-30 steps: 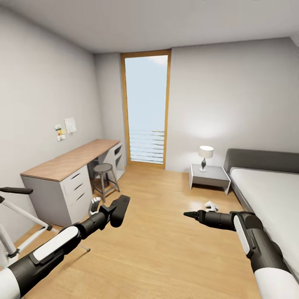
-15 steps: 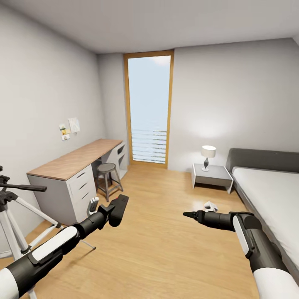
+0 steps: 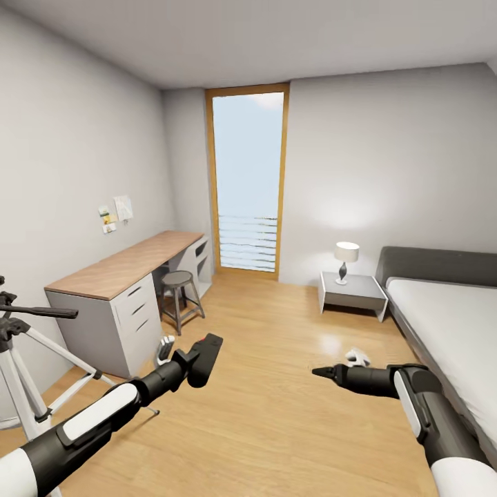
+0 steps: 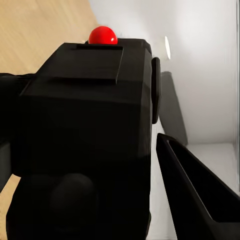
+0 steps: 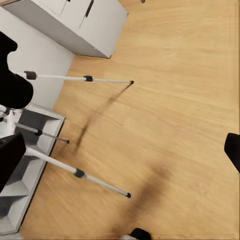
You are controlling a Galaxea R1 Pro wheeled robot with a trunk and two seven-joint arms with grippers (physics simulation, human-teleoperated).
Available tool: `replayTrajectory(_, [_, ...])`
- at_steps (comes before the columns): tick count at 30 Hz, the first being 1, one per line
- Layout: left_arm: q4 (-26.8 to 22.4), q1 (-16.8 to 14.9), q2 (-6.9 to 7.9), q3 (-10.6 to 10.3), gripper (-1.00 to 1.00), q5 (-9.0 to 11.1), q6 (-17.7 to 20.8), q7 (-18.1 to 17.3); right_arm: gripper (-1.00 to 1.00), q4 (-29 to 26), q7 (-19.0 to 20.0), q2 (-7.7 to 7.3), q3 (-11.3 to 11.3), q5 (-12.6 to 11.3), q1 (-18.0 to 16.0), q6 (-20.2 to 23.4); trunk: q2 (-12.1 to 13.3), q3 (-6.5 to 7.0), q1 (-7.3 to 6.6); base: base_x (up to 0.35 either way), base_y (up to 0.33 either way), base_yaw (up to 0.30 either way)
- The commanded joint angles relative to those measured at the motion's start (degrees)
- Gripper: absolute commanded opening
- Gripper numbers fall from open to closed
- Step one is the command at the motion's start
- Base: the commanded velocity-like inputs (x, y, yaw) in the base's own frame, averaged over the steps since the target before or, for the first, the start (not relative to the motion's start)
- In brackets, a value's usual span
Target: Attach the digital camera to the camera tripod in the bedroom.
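The digital camera (image 3: 204, 358), a small black box with a red dot on top, sits in my left gripper (image 3: 200, 362), which is shut on it, low over the wood floor. In the left wrist view the digital camera (image 4: 85, 130) is very close, with one of the fingers (image 4: 197, 195) beside it. The camera tripod (image 3: 24, 373) stands at the far left, its silver legs spread and its black head and pan handle (image 3: 41, 312) left of the camera. Those tripod legs (image 5: 75, 172) also cross the right wrist view. My right gripper (image 3: 319, 373) hangs open and empty over the floor.
A desk with white drawers (image 3: 117, 276) and a stool (image 3: 178, 281) line the left wall. A tall window (image 3: 248, 183) is at the far end, with a nightstand (image 3: 352, 291) and lamp (image 3: 345, 252) beside the bed (image 3: 449, 324). A small white object (image 3: 357, 356) is part of my right wrist. A white shelf (image 5: 22, 175) stands behind the tripod.
The view first turned left, bringing more of the tripod in. Since then both arms have sunk a little, and the left gripper has carried the camera slightly right and down.
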Motion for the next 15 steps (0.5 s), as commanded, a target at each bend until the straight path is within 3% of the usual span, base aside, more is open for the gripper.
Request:
replayTrajectory(1, [-0.40,-0.07,-0.29,-0.44,-1.00,0.06,-0.03,0.14,1.00,0.32,0.00,-0.32,-0.10,0.09,0.31,0.73,-0.05,-0.02,0.03,0.000,0.000,0.000])
replayTrajectory(4, [-0.07,-0.08,-1.25,-1.47,-1.00,-0.47,0.00,1.29,1.00,1.29,-0.97,-1.25,-0.12,1.34,1.07,0.93,-0.05,-0.02,0.03,0.000,0.000,0.000])
replayTrajectory(15, [3.52,0.03,-4.78,-5.26,-1.00,-2.31,0.26,5.49,1.00,4.83,-4.51,-1.71,-0.20,5.31,1.16,-2.75,-0.05,-0.02,0.03,0.000,0.000,0.000])
